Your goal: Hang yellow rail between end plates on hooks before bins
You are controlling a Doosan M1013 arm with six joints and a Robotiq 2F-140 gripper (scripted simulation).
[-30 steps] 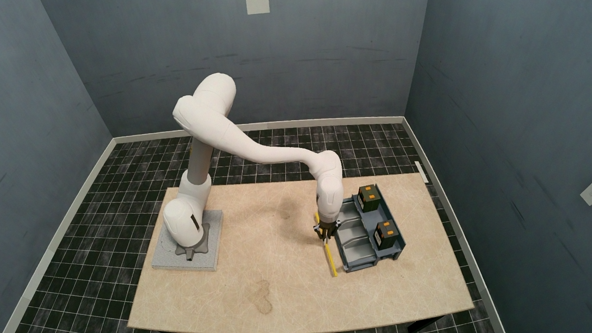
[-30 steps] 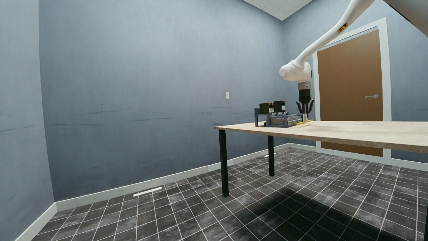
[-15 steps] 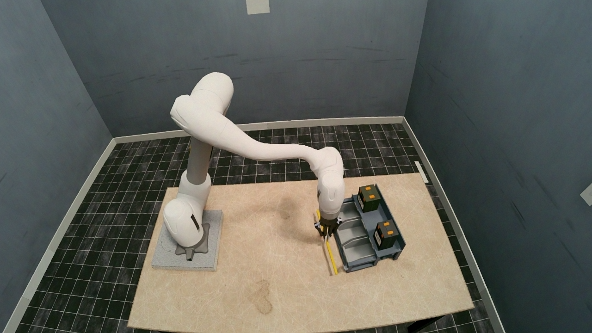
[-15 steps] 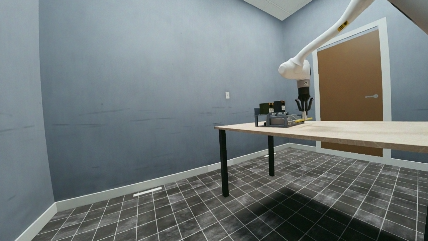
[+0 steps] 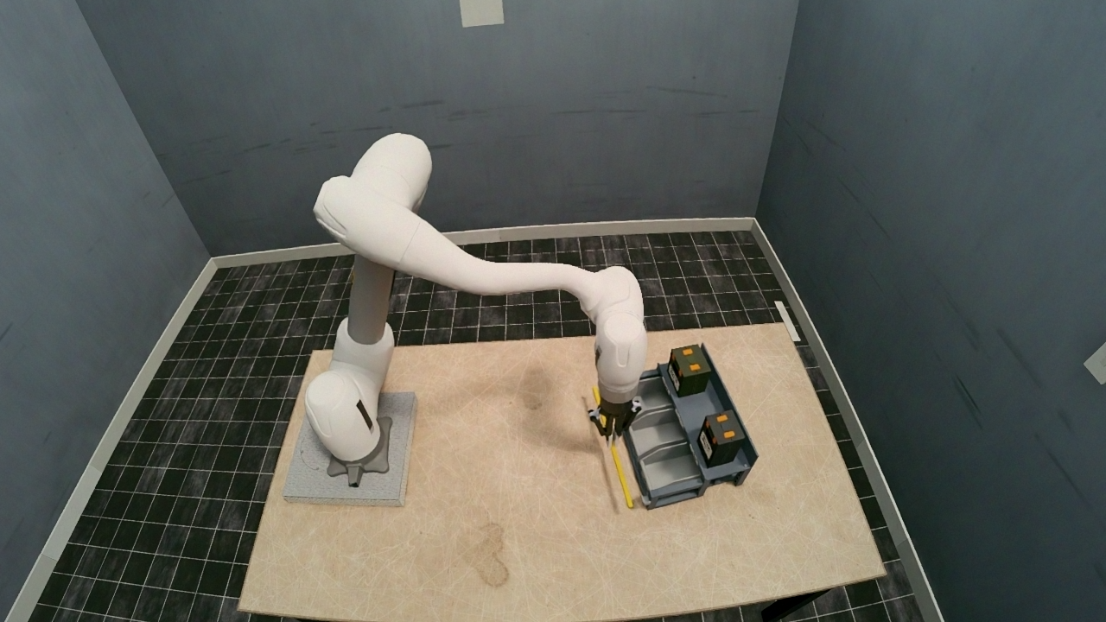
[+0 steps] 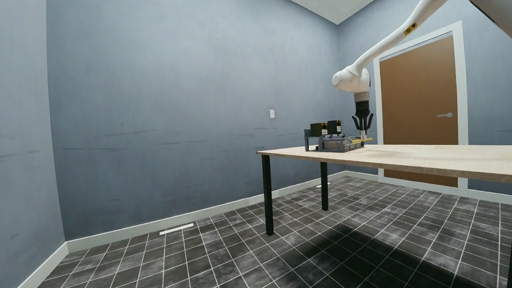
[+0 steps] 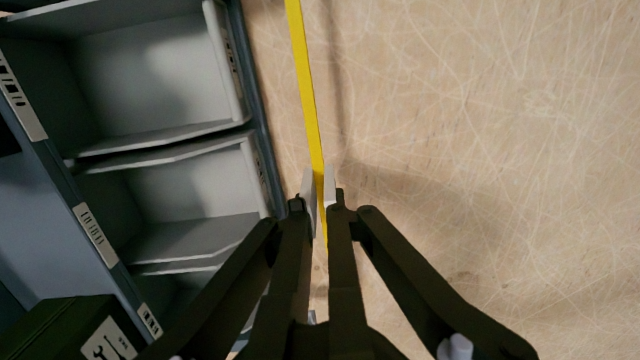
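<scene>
My gripper (image 5: 612, 434) (image 6: 363, 134) (image 7: 320, 180) is shut on the thin yellow rail (image 5: 620, 473) (image 6: 362, 140) (image 7: 305, 90) near its middle. It holds the rail level, a little above the table (image 5: 464, 464) (image 7: 475, 150); the rail's shadow falls on the table beside it. The rail runs along the open front of the grey bin unit (image 5: 648, 488) (image 6: 334, 144) (image 7: 150, 100), close to it and apart from it. I cannot make out the two hooks or their end plates in any view.
Two dark green boxes with orange marks (image 5: 689, 369) (image 5: 722, 437) stand at the back of the bin unit; they also show in the exterior view (image 6: 317, 129) (image 6: 334, 126). The arm's base (image 5: 347, 456) stands on a grey plate at the table's left.
</scene>
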